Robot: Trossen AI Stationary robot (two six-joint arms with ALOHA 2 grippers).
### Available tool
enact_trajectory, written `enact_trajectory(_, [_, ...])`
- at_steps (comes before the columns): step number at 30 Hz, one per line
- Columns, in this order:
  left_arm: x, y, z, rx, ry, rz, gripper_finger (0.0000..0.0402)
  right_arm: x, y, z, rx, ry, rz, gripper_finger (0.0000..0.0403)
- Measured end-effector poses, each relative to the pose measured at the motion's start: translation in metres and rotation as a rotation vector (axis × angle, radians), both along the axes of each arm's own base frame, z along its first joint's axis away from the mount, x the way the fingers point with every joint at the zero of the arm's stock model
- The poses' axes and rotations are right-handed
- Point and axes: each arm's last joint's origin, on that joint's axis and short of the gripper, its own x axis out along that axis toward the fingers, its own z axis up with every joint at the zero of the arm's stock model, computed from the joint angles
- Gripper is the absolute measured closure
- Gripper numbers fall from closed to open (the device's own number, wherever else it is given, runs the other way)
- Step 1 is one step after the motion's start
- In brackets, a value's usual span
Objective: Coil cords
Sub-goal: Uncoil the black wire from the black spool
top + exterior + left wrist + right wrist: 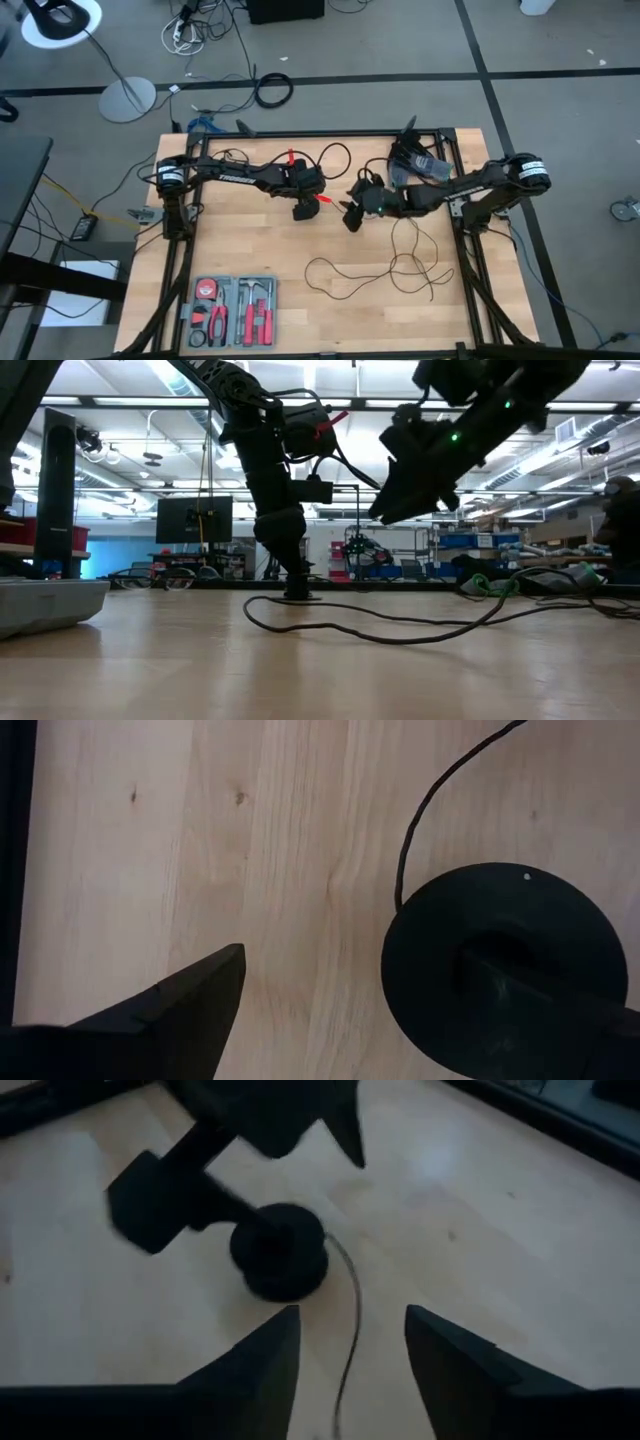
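Left wrist view shows my left jaws (345, 1010) wide apart over the puck (500, 970); right jaws (350, 1345) apart too. Cord (400, 262) looks thin, floppy, light.

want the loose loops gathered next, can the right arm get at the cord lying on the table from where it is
Probably yes: the cord lies loose on bare wood just below the right gripper, whose jaws stand open, and nothing sits between them; the left gripper is off to the side.
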Motion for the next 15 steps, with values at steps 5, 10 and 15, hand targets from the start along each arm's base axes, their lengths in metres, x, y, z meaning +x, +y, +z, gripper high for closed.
enact_trajectory(5, [0.000,0.000,0.000,0.000,0.000,0.000,0.0039,0.015,-0.016,-0.017,-0.062,0.000,0.079,0.0198])
enact_trajectory(10, [0.000,0.000,0.000,0.000,0.001,0.000,0.0039,0.050,-0.025,-0.045,-0.108,0.109,0.168,0.0193])
enact_trajectory(15, [-0.001,0.000,0.000,-0.002,0.010,0.000,0.0039,0.073,-0.035,-0.067,-0.157,0.190,0.159,0.0202])
